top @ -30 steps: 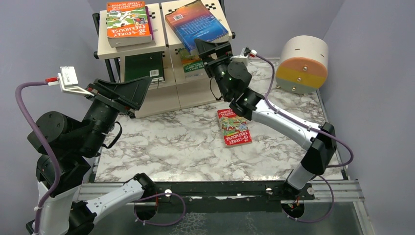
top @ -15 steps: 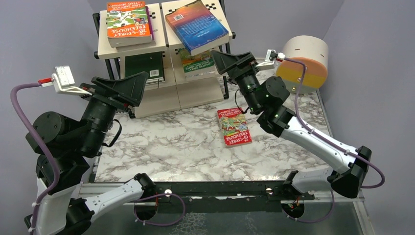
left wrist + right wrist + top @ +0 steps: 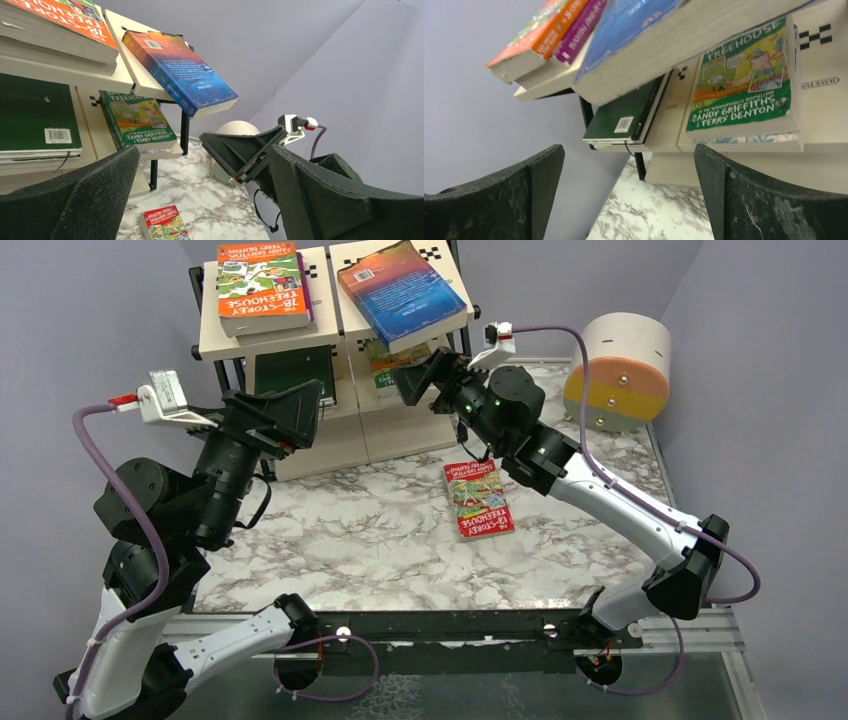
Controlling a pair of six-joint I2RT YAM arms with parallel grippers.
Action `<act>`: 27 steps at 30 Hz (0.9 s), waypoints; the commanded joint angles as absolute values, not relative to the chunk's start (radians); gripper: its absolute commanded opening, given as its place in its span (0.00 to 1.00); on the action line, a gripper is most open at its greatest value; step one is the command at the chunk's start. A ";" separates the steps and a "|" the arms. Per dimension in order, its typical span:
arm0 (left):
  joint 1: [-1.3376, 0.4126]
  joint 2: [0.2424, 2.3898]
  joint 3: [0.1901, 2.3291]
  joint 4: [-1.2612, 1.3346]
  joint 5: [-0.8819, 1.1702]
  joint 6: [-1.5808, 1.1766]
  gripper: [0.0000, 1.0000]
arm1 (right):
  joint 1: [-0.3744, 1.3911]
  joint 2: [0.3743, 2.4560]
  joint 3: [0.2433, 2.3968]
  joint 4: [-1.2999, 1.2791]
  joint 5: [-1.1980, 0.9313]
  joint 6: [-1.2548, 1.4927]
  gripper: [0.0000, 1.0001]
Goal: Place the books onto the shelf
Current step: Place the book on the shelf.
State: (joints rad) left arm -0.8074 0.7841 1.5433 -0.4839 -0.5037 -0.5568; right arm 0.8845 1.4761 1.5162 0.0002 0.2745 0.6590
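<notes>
Left gripper (image 3: 300,405) and right gripper (image 3: 405,382) are gaping empty before the shelf (image 3: 218,340); red Treehouse book (image 3: 478,498), lying below-behind the right one, is likely awaiting pickup.

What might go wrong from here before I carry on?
The blue-and-orange paperback overhangs the top of the black-framed pale-board shelf; the open right hand just below could knock it off. The red cartoon paperback lies on the marble-patterned table beside the right arm, which might sweep it away.
</notes>
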 commanded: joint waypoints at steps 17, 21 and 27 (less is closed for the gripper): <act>-0.826 0.736 1.549 -0.440 -0.618 -0.482 0.99 | 0.890 1.490 1.520 -0.005 0.361 0.606 1.00; -0.834 0.740 1.560 -0.440 -0.630 -0.469 0.99 | 0.887 1.510 1.549 -0.005 0.372 0.593 1.00; -0.849 0.737 1.571 -0.436 -0.660 -0.450 0.99 | 0.878 1.530 1.577 0.004 0.375 0.592 1.00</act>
